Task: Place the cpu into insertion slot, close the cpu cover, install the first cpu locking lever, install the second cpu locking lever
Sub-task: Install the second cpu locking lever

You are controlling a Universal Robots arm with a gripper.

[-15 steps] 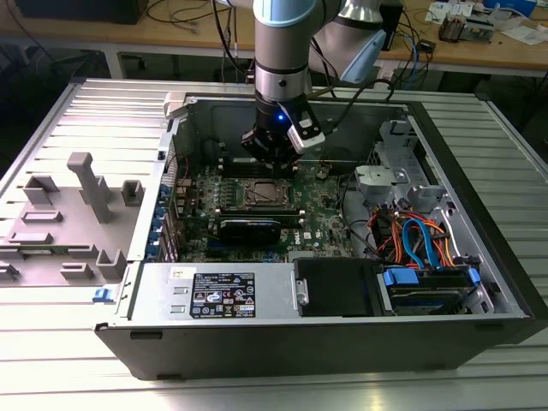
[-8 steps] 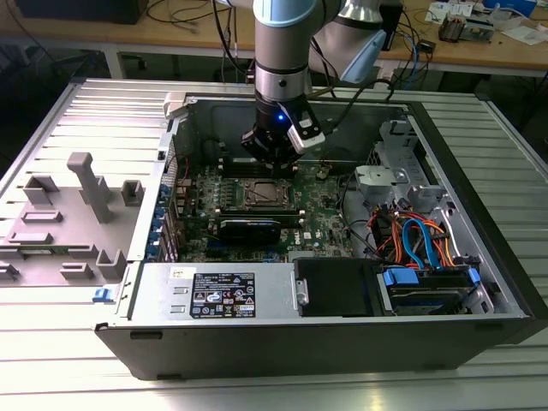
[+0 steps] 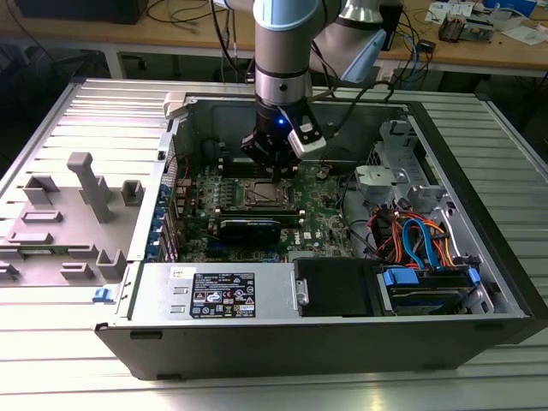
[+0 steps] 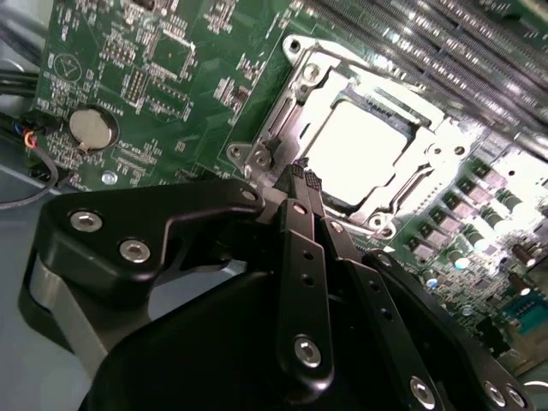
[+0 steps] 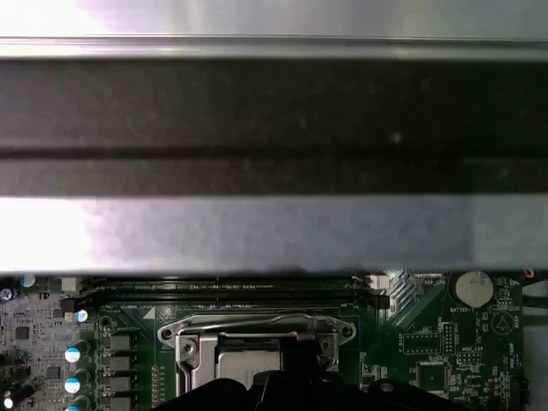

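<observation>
The cpu [image 4: 355, 141] lies flat in the insertion slot [image 3: 261, 193] on the green motherboard, its metal top glaring bright. The cpu cover [image 4: 318, 81] rests down around it as a silvery frame, also seen in the first wrist view as the cover [image 5: 193, 347] with a thin wire lever [image 5: 248, 319] running along one edge. My gripper [image 4: 301, 174] hangs just over the socket's edge with its two black fingers pressed together and nothing between them. In the exterior view the gripper [image 3: 272, 169] stands low inside the case, right above the socket.
The open computer case [image 3: 479, 257] walls in the board. Long RAM slots [image 4: 445, 34] run beside the socket, and a coin battery [image 4: 92, 127] sits nearby. Orange and blue cables [image 3: 419, 240] and a power supply [image 3: 214, 291] fill the near side. A grey fixture [image 3: 86, 197] stands outside, on the exterior view's left.
</observation>
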